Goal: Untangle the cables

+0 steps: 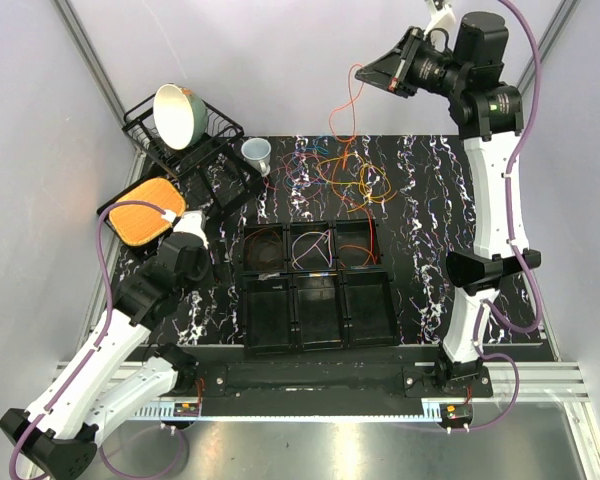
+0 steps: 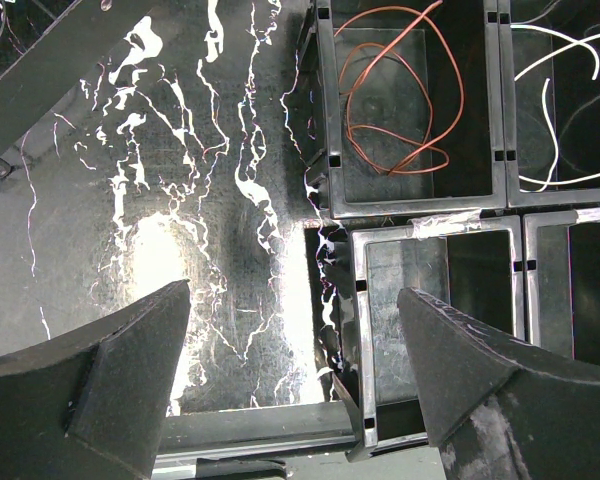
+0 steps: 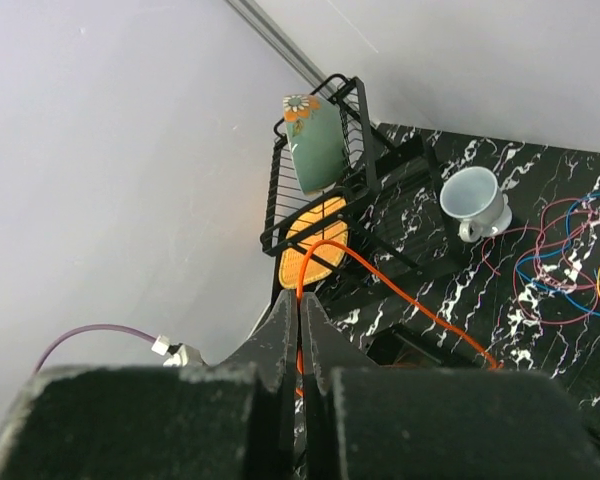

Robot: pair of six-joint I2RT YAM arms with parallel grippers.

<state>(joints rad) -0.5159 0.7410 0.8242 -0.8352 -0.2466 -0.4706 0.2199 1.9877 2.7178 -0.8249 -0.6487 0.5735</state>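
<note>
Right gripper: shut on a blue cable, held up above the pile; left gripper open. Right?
Not blue: the right wrist view shows the right gripper shut on an orange cable, held up above the pile; left gripper open.

Your top view is brightly and evenly lit — the pale walls (image 1: 280, 60) carry only soft shadows, and the metal strip (image 1: 380, 450) along the bottom edge shows a dull sheen. In your left wrist view the glossy tabletop (image 2: 130, 180) throws a blown-out white glare at lower centre left; the left tool (image 2: 295, 292) is dark and soft at the bottom. In your right wrist view the right tool (image 3: 300, 320) is a blurred black mass, while the orange cable (image 3: 410, 300), cup (image 3: 475, 200) and rack (image 3: 352, 130) are crisp.
</note>
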